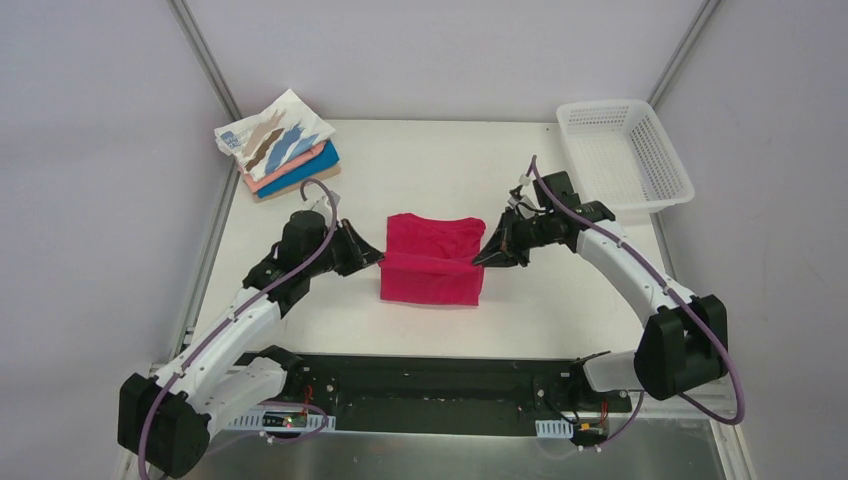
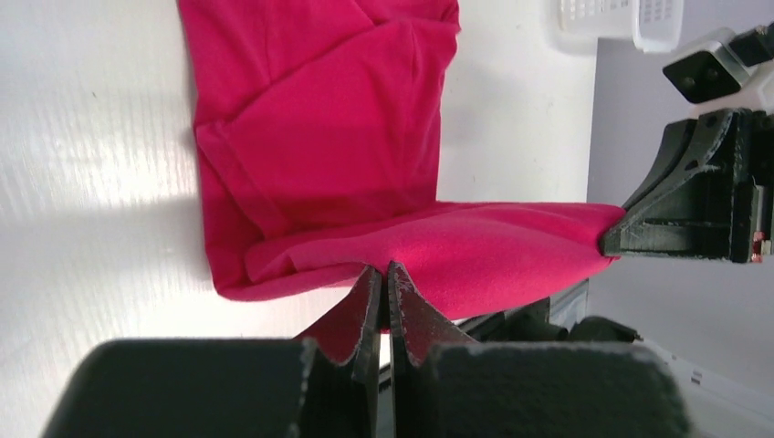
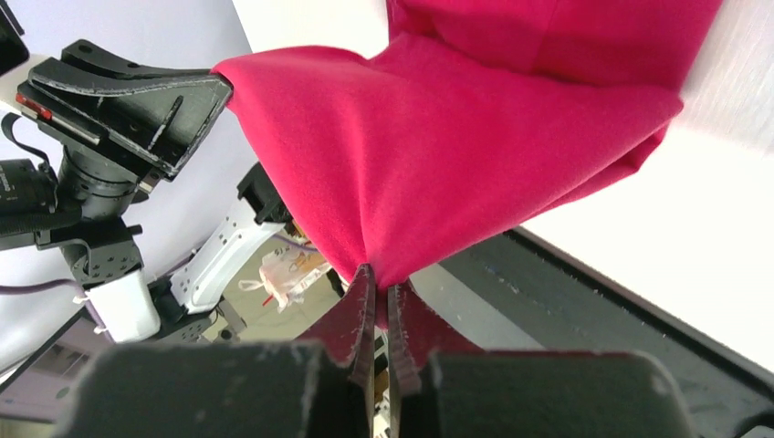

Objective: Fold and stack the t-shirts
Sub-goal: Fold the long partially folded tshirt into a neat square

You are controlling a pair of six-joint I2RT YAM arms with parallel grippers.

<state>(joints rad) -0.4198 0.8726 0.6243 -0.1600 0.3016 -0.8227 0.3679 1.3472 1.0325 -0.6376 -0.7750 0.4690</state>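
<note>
The top view is bright, lit softly from above, with only weak shadows. In the left wrist view a white glare washes out the tabletop (image 2: 82, 173) at the left of the frame, while the crimson t-shirt (image 2: 319, 109) is sharp. The left end effector (image 2: 384, 283) and right end effector (image 3: 376, 278) look soft at the bottom edge of their views.

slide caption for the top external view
Left end effector and right end effector pinch opposite ends of the crimson-pink cloth t-shirt, mid-fold
</note>
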